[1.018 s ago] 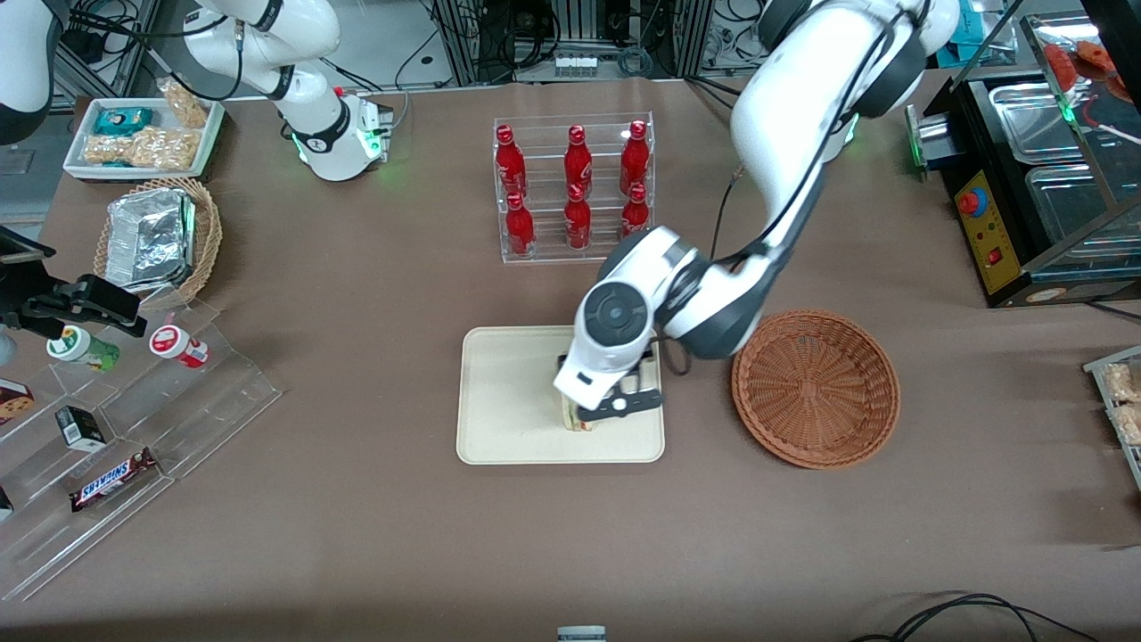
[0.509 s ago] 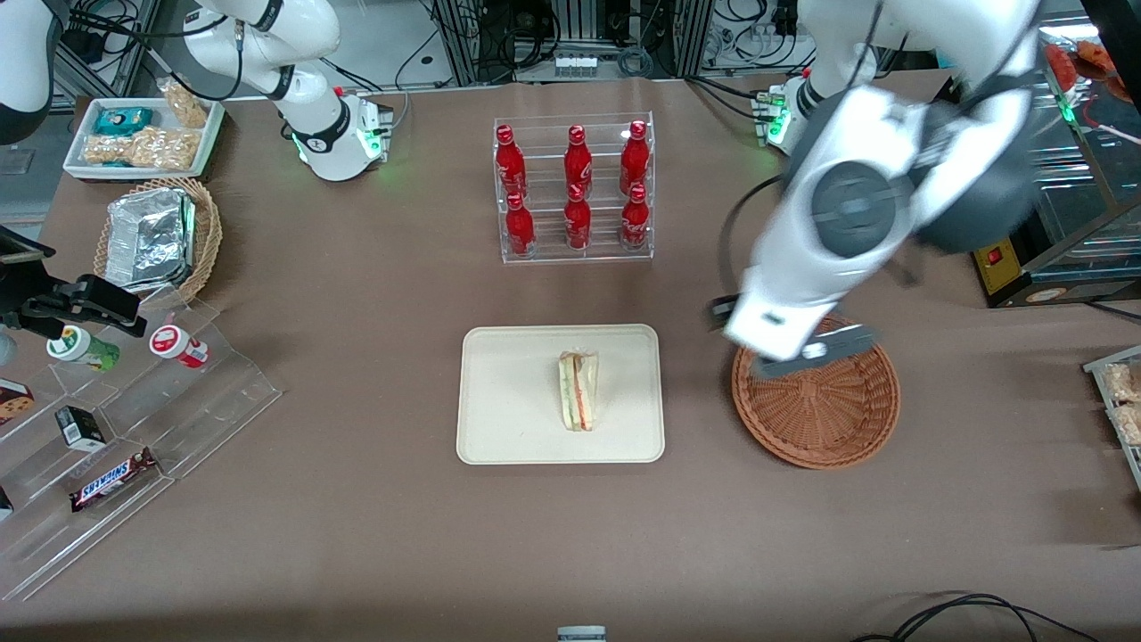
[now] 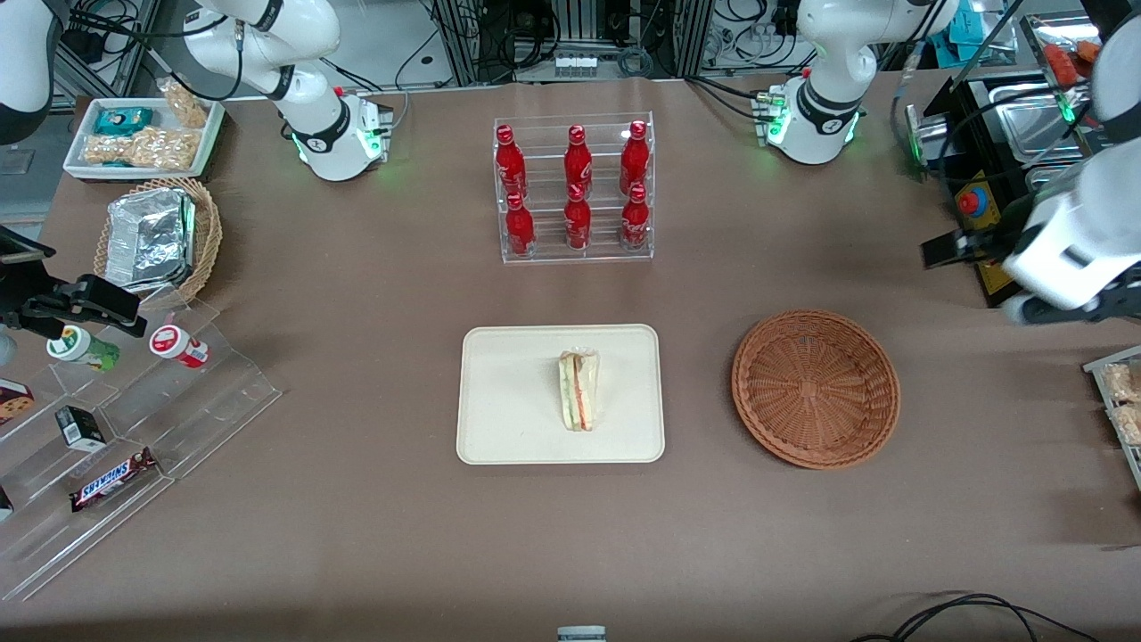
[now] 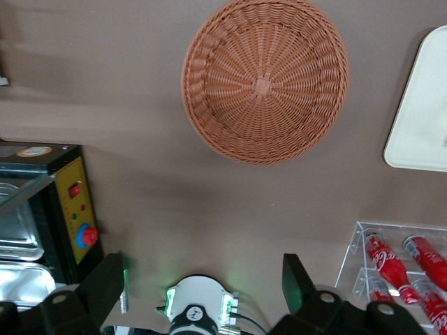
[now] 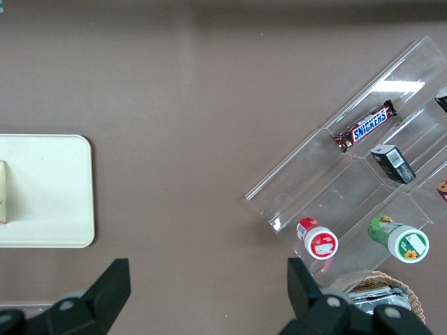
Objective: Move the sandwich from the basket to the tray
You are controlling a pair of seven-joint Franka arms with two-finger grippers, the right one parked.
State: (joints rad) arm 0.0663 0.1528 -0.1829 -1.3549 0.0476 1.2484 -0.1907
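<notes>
The wrapped wedge sandwich [image 3: 579, 403] stands on its edge on the cream tray [image 3: 508, 392], its red and green filling facing up. A sliver of the sandwich [image 5: 2, 192] also shows on the tray [image 5: 42, 192] in the right wrist view. The round reddish-brown basket [image 3: 816, 388] beside the tray holds nothing. My gripper [image 3: 1025, 308] hovers high near the working arm's end of the table, well away from the basket. In the left wrist view the gripper [image 4: 201, 286] is open, its dark fingers [image 4: 105, 286] wide apart around nothing, with the basket [image 4: 265, 80] and a tray corner [image 4: 426, 105] below.
A clear rack of red bottles [image 3: 575, 187] stands farther from the camera than the tray. A black appliance with a red button [image 3: 989, 232] sits by my gripper. Toward the parked arm's end are a foil-filled tan basket [image 3: 160, 236] and an acrylic snack shelf [image 3: 134, 419].
My gripper let go of the sandwich on the tray, rose, passed over the basket and swung out to the working arm's end. The sandwich stays on the tray.
</notes>
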